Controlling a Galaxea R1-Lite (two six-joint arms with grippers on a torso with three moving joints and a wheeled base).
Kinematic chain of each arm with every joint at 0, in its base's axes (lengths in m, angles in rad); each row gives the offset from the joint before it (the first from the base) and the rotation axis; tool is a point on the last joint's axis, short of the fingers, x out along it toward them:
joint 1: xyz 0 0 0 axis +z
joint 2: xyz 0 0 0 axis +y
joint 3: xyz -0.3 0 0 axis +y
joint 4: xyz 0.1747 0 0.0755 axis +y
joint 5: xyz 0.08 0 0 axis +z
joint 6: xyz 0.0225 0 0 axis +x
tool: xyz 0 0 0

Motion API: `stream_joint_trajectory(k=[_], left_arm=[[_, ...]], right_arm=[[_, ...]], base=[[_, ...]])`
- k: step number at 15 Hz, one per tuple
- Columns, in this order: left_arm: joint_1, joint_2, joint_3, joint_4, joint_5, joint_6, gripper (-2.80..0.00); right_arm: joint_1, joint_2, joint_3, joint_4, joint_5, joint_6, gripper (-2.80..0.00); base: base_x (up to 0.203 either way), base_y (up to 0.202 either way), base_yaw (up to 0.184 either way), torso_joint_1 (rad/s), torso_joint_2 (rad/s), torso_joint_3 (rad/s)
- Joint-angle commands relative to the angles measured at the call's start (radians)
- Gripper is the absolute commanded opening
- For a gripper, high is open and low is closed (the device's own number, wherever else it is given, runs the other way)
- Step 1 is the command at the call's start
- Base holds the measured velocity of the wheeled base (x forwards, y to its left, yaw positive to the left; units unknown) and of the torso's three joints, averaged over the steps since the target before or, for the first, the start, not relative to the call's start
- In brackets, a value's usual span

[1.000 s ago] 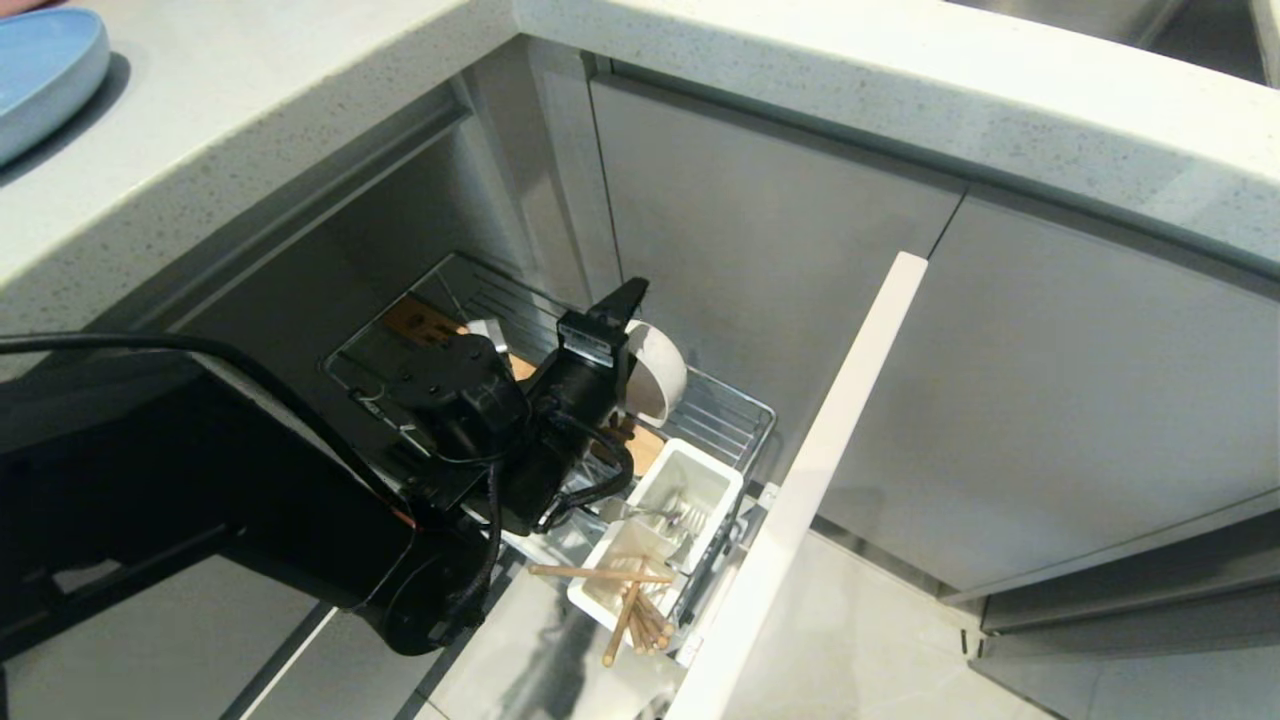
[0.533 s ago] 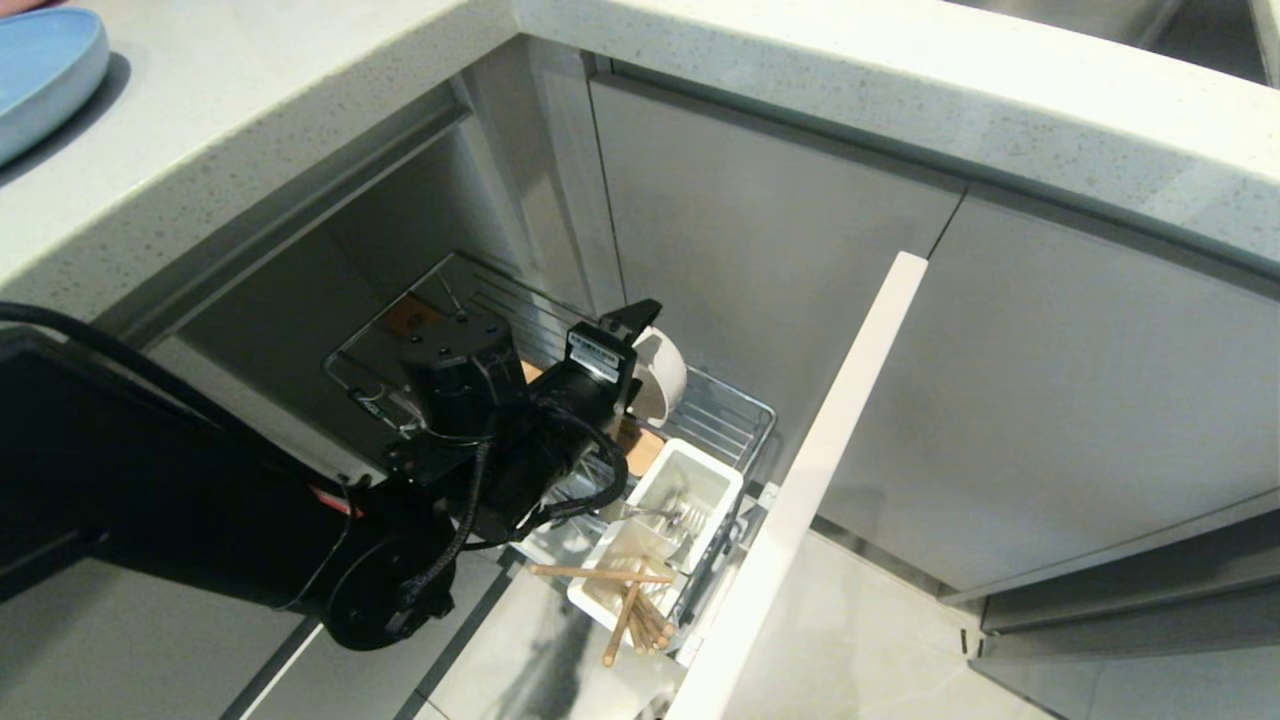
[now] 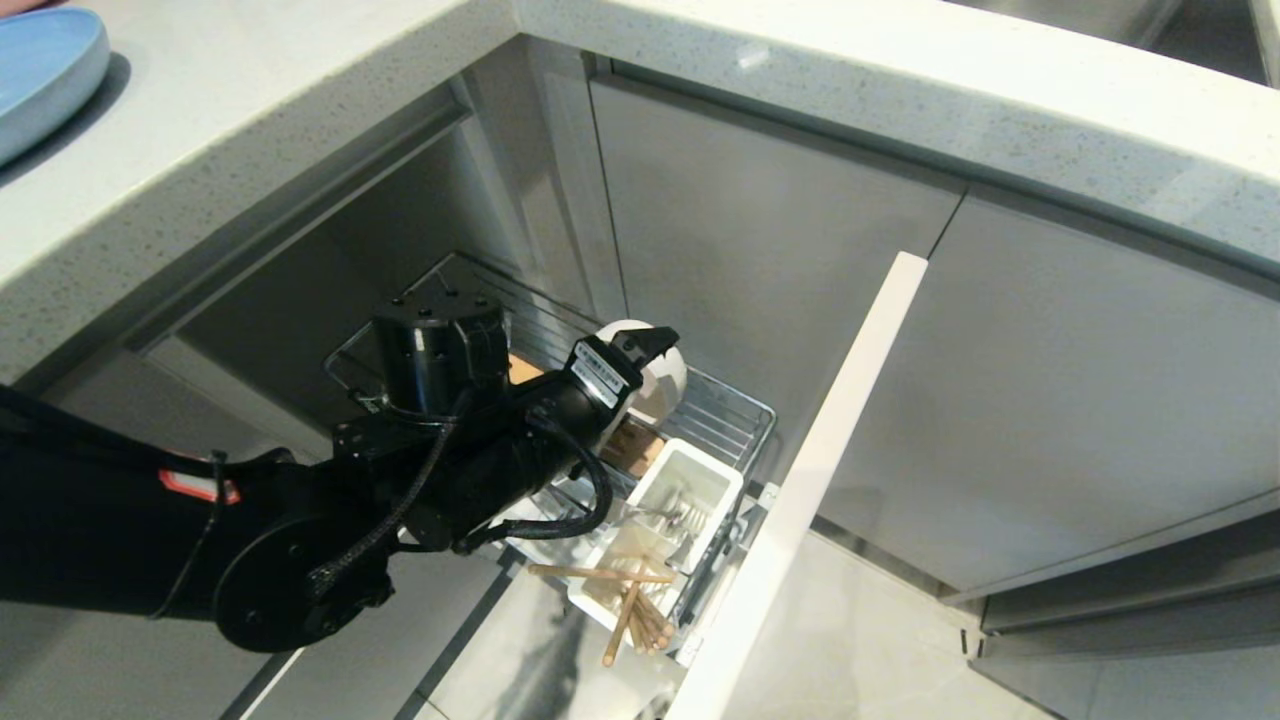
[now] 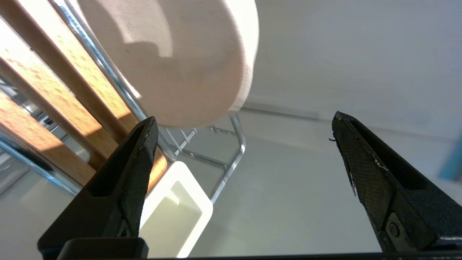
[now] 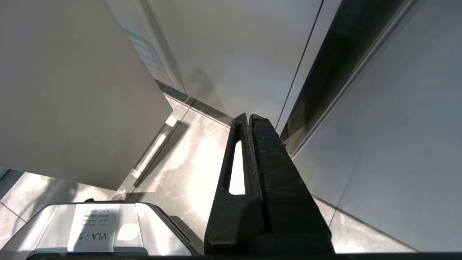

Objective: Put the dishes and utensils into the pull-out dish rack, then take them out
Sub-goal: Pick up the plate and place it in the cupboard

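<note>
The pull-out dish rack (image 3: 745, 415) stands drawn out of the cabinet. A white bowl (image 3: 668, 388) stands on edge in it against the wooden strip (image 4: 54, 90). My left gripper (image 3: 645, 358) hangs over the bowl (image 4: 173, 61), open wide (image 4: 243, 117), with nothing between its fingers (image 4: 133, 173); the bowl lies just past one fingertip. The white utensil cup (image 3: 690, 478) holds chopsticks (image 3: 625, 610) and silver cutlery (image 3: 672, 517). The light-blue plate (image 3: 40, 70) lies on the counter at far left. My right gripper (image 5: 249, 116) is parked, shut, pointing at the floor.
The rack's tall pale front panel (image 3: 810, 480) stands to the right of the cup. Grey cabinet doors (image 3: 760, 230) close in behind the rack, and the speckled counter (image 3: 900, 90) overhangs above. Tiled floor (image 3: 880, 640) lies below on the right.
My left gripper has spread its fingers wider and the wrist has turned. The arm has shifted sideways. The bowl stays standing in the rack.
</note>
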Motion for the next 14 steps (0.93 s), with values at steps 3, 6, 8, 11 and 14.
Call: stream_joint_trajectory(k=[3, 6, 8, 11, 14], left_arm=[[-0.026, -0.094, 0.007, 0.000, 0.021, 0.051, -2.80], [-0.046, -0.165, 0.007, 0.000, 0.020, 0.065, -2.80], [-0.065, -0.177, 0.005, -0.001, 0.019, 0.113, -2.80], [-0.101, -0.228, -0.025, 0.004, 0.085, 0.274, -2.80], [-0.103, -0.320, -0.092, 0.023, 0.166, 0.353, -2.80]], right_arm=[[0.001, -0.004, 0.002, 0.000, 0.000, -0.001, -2.80], [0.001, -0.004, 0.002, 0.000, 0.000, 0.001, -2.80], [0.001, -0.003, 0.002, 0.000, 0.000, -0.001, -2.80], [0.001, -0.004, 0.002, 0.000, 0.000, 0.000, -2.80], [0.000, -0.004, 0.002, 0.000, 0.000, 0.000, -2.80]], base=[[0.000, 0.000, 0.000, 0.000, 0.00, 0.000], [0.000, 0.000, 0.000, 0.000, 0.00, 0.000], [0.000, 0.000, 0.000, 0.000, 0.00, 0.000], [0.000, 0.000, 0.000, 0.000, 0.00, 0.000], [0.000, 0.000, 0.000, 0.000, 0.00, 0.000]])
